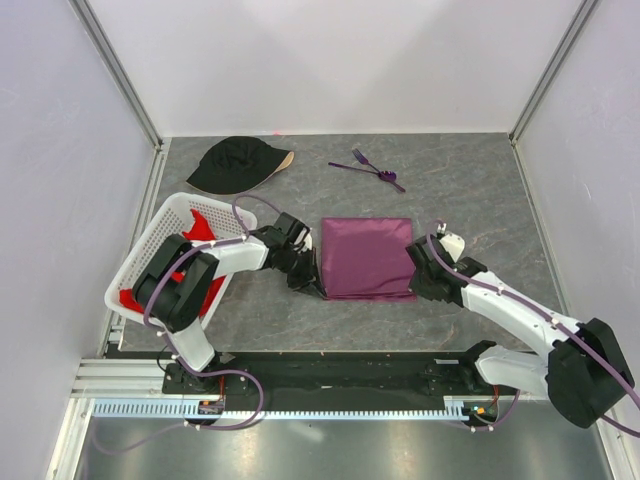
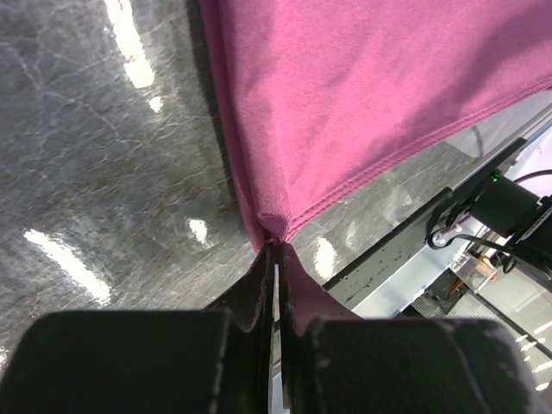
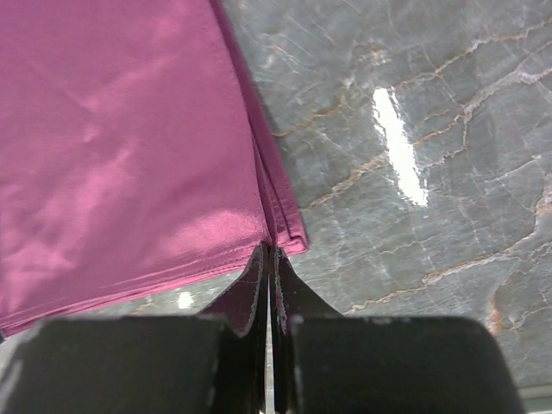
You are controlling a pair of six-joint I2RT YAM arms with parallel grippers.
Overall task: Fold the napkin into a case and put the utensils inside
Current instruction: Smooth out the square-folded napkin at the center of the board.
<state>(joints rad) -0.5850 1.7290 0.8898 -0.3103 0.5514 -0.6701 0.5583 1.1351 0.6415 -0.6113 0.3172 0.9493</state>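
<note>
Napkin [image 1: 366, 257] lies folded flat at table [image 1: 480, 190] centre; left gripper [image 2: 276, 259] pinches its near-left corner, right gripper [image 3: 269, 259] clenched on its near-right corner; utensils [image 1: 368, 168] lie beyond, close together

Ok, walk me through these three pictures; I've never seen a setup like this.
The big picture looks down from above on two white robot arms bolted at the near table edge. The other two come from cameras on each wrist, looking along the fingers. The left gripper and right gripper are each shut on a near corner of the folded plum-purple napkin; the wrist views show the pinched corners. On the grey table also lie purple plastic utensils, including a fork, a black cap, and a white lattice basket holding a red cloth.
</note>
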